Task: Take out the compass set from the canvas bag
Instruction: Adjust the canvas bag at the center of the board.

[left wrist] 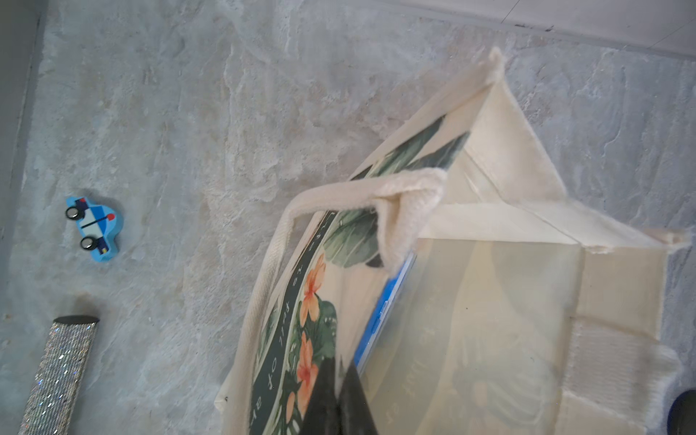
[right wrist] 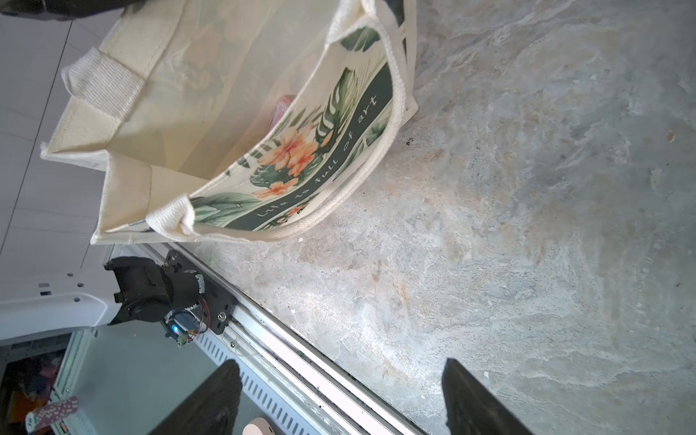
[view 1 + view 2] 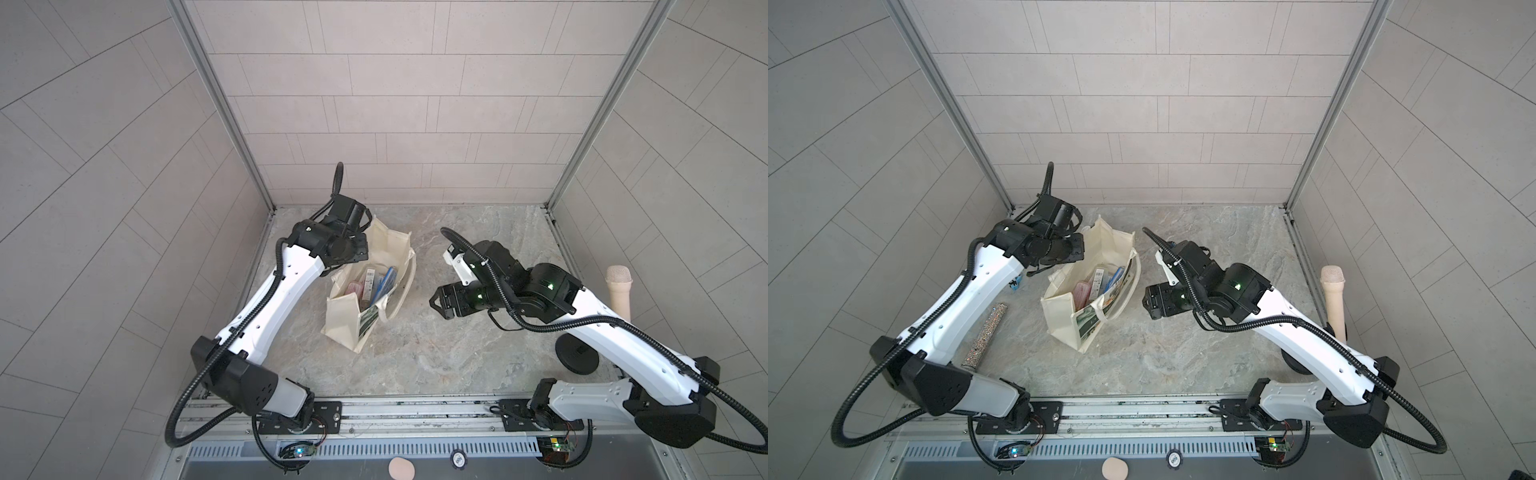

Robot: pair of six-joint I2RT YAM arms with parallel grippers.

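One canvas bag (image 3: 345, 328) is standing open on the tabletop (image 3: 436, 353), with several cases (image 3: 376, 282) lying inside. The left hand (image 1: 339, 399) is pinching its rim, clenched tight, while the right hand (image 2: 339, 365) is hovering near it, released and empty.

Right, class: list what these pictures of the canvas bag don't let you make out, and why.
- Which of the cases in the canvas bag holds compasses: print too small in both top views.
- Pink case: mostly hidden by the bag's printed wall, right wrist view.
- Left gripper: hidden by its own wrist in both top views; cut off by the picture's edge, left wrist view.
- Glitter tube: cut off by the edge, left wrist view.
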